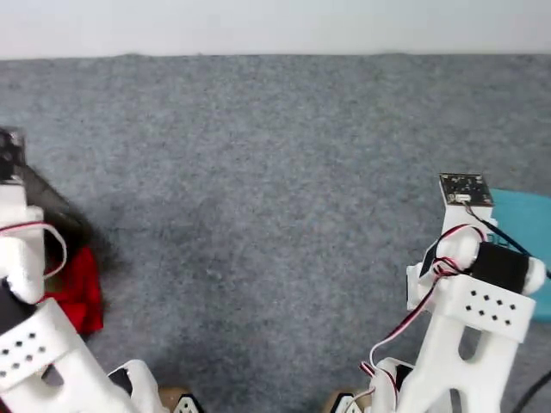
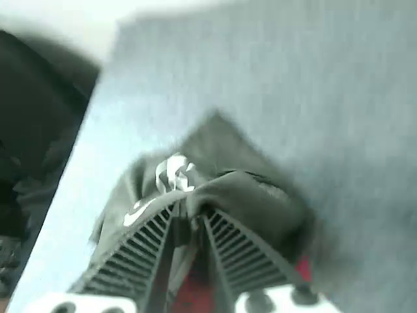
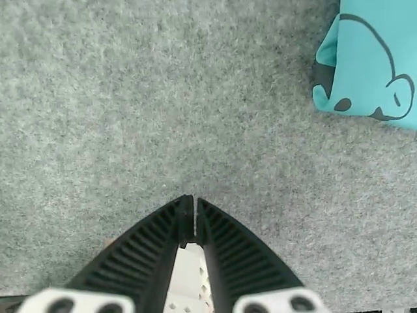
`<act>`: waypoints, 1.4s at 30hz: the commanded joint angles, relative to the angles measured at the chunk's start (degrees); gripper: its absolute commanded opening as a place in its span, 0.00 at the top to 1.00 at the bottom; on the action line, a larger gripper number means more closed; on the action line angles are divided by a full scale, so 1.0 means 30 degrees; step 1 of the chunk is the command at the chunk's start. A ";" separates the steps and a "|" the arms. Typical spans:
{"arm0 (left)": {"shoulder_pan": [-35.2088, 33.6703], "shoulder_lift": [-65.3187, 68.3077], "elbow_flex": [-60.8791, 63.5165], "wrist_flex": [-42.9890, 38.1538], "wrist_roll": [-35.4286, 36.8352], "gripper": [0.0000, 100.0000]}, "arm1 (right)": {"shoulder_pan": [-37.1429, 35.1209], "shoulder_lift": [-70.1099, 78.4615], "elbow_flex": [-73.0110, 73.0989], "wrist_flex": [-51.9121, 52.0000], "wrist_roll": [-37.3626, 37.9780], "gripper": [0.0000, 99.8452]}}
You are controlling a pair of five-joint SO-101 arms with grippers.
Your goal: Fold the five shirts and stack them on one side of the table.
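Observation:
In the left wrist view my left gripper (image 2: 194,212) is shut on a fold of a dark grey shirt (image 2: 254,189) with a white print, held over the grey felt. A red shirt (image 2: 195,290) shows under the jaws. From above, the dark shirt (image 1: 53,215) and the red shirt (image 1: 79,288) lie bunched at the table's left edge beside the left arm (image 1: 26,258). My right gripper (image 3: 194,205) hangs shut and empty over bare felt. A folded teal shirt (image 3: 368,62) with a dark drawing lies near it, seen at the right edge from above as the teal shirt (image 1: 529,228).
Grey felt (image 1: 275,189) covers the whole table up to the white wall at the back. The right arm (image 1: 469,292) stands at the front right. A dark mass (image 2: 32,130) lies off the table's edge in the left wrist view.

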 commanded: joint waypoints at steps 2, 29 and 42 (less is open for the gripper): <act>0.3780 -0.0147 -0.3736 0.0117 0.3165 0.99 | -0.0103 -0.0308 -0.0117 0.0630 -0.0117 0.99; 2.4469 1.0813 -0.5260 -0.4308 0.6857 0.99 | -0.0103 -0.0308 -0.0117 0.0630 -0.0088 0.99; 2.3707 1.3275 -0.7956 0.2198 0.5509 0.79 | -0.0103 -0.0278 -0.0117 0.0630 -0.0088 0.99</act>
